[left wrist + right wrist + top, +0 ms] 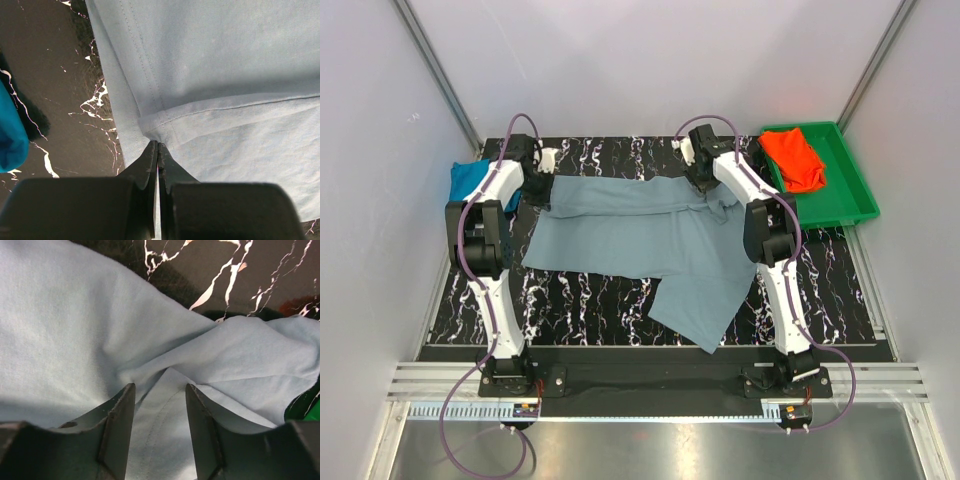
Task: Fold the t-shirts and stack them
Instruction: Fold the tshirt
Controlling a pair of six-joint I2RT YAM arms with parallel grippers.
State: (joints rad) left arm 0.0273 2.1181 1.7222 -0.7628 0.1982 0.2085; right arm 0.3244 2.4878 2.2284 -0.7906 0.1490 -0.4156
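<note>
Top external view: the grey-blue shirt point(620, 235) lies spread across the middle of the black marbled desk point(580, 305), one flap trailing toward the near right. The left fingers point(157, 146) are pinched tight on a hem corner, probably to keep that end taut. The right fingers point(702, 184) stand apart astride a bunched fold at the other end, clamping nothing. The green tray point(835, 195) at the far right holds the orange-red shirt point(795, 160). The teal shirt point(470, 180) sits at the desk's far left.

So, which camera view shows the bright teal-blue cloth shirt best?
Top external: the bright teal-blue cloth shirt shows most there, partly hidden by the left arm. Left wrist catches only its edge; right wrist shows none.
</note>
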